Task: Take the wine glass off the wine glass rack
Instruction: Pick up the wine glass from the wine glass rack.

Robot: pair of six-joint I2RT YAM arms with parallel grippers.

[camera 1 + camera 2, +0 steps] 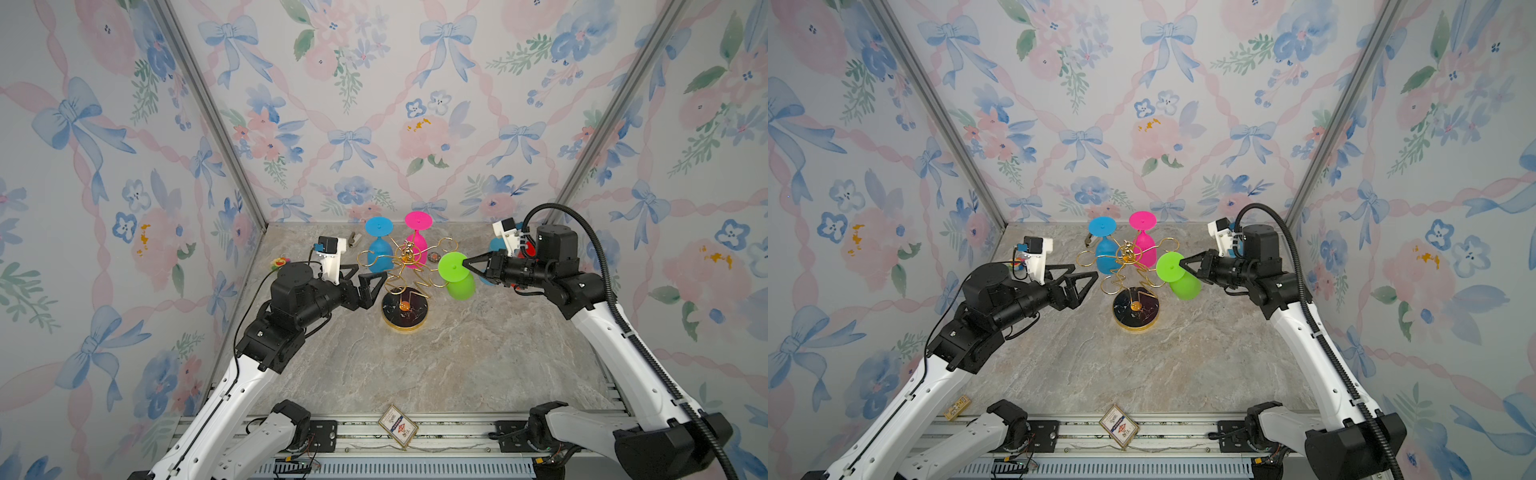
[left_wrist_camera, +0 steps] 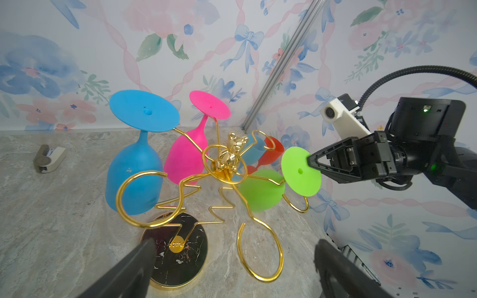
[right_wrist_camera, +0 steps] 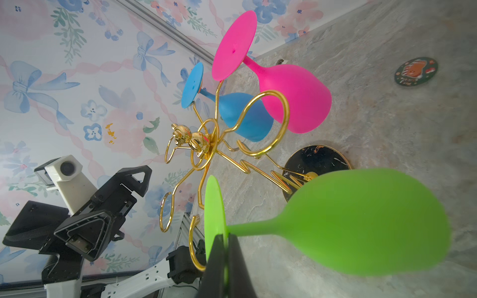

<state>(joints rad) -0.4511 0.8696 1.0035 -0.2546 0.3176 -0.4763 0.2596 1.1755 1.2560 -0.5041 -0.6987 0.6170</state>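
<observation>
My right gripper (image 1: 464, 263) pinches the green wine glass (image 1: 460, 287) by its foot, right of middle in a top view. I should pull slowly, clear of the wine glass rack (image 1: 405, 318). My left gripper (image 1: 370, 274) is spread wide.

Bare tabletop (image 1: 415, 365) before wine glass rack (image 1: 417, 312); blue glass (image 1: 380, 253), pink glass (image 1: 418, 219) close behind

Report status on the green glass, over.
Right hand shut on green wine glass foot. Left hand open, beside wine glass rack. Blue glass, pink glass hanging far side, not blocking.

Both top views look down from the front; both wrist views closely face the rack (image 2: 231, 154).
</observation>
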